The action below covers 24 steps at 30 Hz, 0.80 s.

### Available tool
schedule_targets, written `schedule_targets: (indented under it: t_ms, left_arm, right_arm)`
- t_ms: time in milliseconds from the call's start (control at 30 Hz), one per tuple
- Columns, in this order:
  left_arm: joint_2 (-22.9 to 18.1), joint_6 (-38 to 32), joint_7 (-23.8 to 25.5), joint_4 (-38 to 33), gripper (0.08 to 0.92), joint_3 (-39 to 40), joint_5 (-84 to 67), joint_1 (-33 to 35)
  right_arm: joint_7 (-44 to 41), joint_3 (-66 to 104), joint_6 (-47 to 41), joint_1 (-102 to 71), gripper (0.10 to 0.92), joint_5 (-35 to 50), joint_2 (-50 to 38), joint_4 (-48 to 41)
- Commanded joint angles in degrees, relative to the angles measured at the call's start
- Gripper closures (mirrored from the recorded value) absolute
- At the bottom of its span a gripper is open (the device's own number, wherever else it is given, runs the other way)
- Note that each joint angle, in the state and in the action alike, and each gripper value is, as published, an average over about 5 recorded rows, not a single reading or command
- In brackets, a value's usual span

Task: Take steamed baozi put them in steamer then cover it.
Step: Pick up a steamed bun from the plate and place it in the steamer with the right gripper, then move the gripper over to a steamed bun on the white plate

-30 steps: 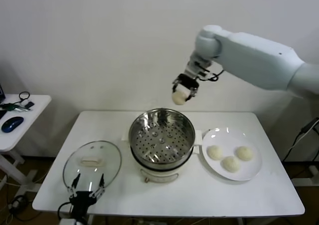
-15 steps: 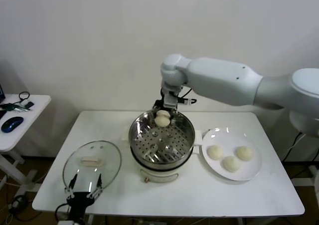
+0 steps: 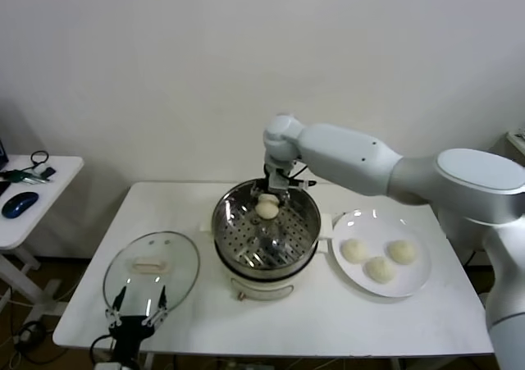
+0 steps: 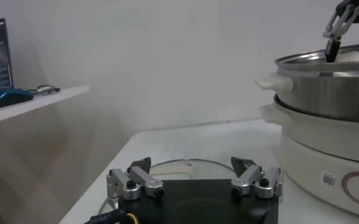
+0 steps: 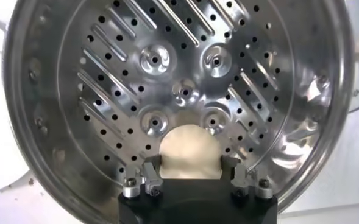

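The first bun (image 3: pixel 267 209) is being set down in the steamer (image 3: pixel 267 230), at the far side of the perforated tray. Three more buns (image 3: pixel 378 260) are seen on the plate (image 3: pixel 415 285) just beside the steamer, and the lid (image 3: pixel 152 267) lies flat on the bench (image 3: pixel 328 321) on the steamer's other side, so the task is judged to be at an early stage.

The right claw (image 3: pixel 271 196) is lowered inside the steamer's rim, directly over the bun. In the right wrist view the bun (image 5: pixel 189 152) is seen between the two fingers (image 5: pixel 151 173), which sit at its sides. Whether they press it or have just parted from it cannot be told; the grip is judged to be at the point of letting go, with the bun low over the tray or resting on it.

Next, a full release is called for, then a straight lift clear of the rim so that the soft bun is not dragged or dented, before the plate is reached for.

The left claw (image 3: pixel 136 312) is parked low at the bench's near edge, over the near part of the lid, its fingers spread wide and nothing held.
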Motion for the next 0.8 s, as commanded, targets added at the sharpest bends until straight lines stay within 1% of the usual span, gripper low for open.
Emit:
schedule_targets:
  t_ms: [33,133,200,267,367,467,533,600,667,800]
  left_arm:
    - [-0.03,0.01,-0.05,0.14,0.177,-0.02,-0.04,-0.01]
    - [-0.06,0.03,-0.15,0.22,0.177,-0.02,-0.01,-0.05]
    - [-0.07,0.04,-0.21,0.21,0.177,-0.01,0.04,-0.05]
    - [-0.08,0.06,-0.22,0.16,0.177,0.01,0.10,0.00]
    - [-0.11,0.09,-0.21,0.02,0.177,0.06,0.21,0.16]
    - [-0.17,0.11,-0.20,-0.04,0.177,0.11,0.35,0.27]
    - [-0.25,0.16,-0.20,-0.07,0.177,0.17,0.42,0.29]
    - [-0.36,0.20,-0.19,-0.16,0.177,0.25,0.47,0.30]
    - [-0.39,0.20,-0.19,-0.24,0.177,0.33,0.49,0.33]
    - [-0.16,0.11,-0.22,-0.10,0.177,0.32,0.53,0.15]
  right_arm:
    - [1.99,1.31,1.10,-2.15,0.302,-1.33,0.77,-2.83]
    - [2.09,1.48,1.16,-1.03,0.233,0.62,0.37,-2.01]
    - [1.17,0.45,1.03,1.22,0.211,3.71,-0.56,-0.51]
    - [-0.28,-1.58,0.66,4.92,0.205,8.79,-2.24,1.76]
    - [-3.46,-6.55,-0.87,12.73,0.203,20.83,-5.92,5.08]
    - [-5.80,-14.49,-4.52,21.75,0.202,37.44,-10.51,7.01]
    - [-6.72,-20.79,-9.67,27.61,0.202,48.99,-14.25,8.32]
    - [-7.64,-25.49,-16.49,31.35,0.203,55.49,-18.24,9.56]
    - [-7.71,-29.64,-22.95,34.09,0.203,57.35,-22.53,10.67]
    - [-4.86,-37.86,-29.84,36.25,0.203,54.73,-30.52,14.01]
